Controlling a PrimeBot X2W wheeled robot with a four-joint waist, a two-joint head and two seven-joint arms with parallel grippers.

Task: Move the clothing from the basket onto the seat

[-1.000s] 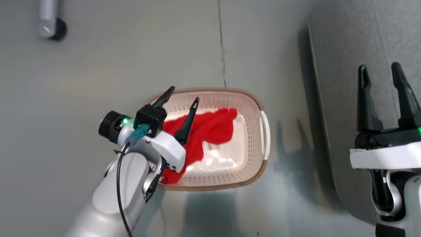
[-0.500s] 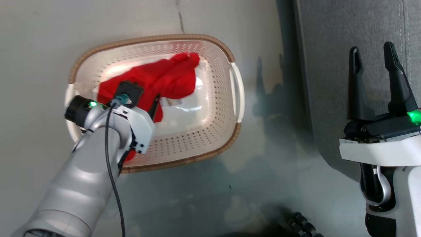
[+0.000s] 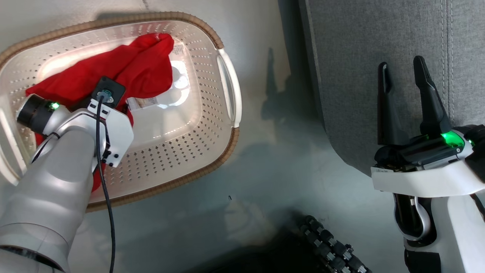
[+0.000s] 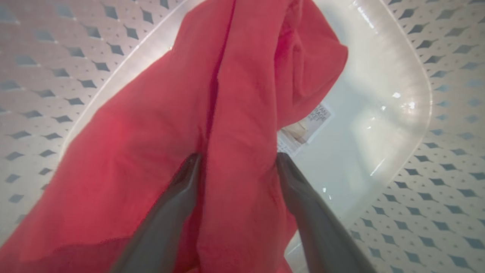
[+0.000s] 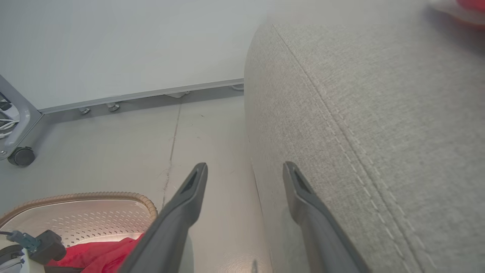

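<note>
The cream basket (image 3: 227, 87) with a brown woven rim stands on the floor at the upper left of the head view. Red clothing (image 3: 125, 68) lies crumpled inside it. My left wrist (image 3: 108, 94) points down into the basket and hides the fingers from above. In the left wrist view my left gripper (image 4: 238, 157) is open, its fingers straddling a raised fold of the clothing (image 4: 235, 94). My right gripper (image 3: 401, 64) hangs open and empty over the edge of the grey seat (image 3: 360, 57). The right wrist view shows the same gripper (image 5: 245, 167) beside the seat (image 5: 360, 113).
A barcode sticker (image 4: 307, 125) lies on the basket floor beside the cloth. A blurred red patch (image 5: 470, 3) sits far back on the seat. A frame with a caster wheel (image 5: 21, 155) stands by the wall. A black ribbed part (image 3: 329, 246) lies low in the head view.
The head camera has dropped and swung, so the whole picture shifted. My left gripper has gone from above the basket down onto the red clothing. The right gripper stays open.
</note>
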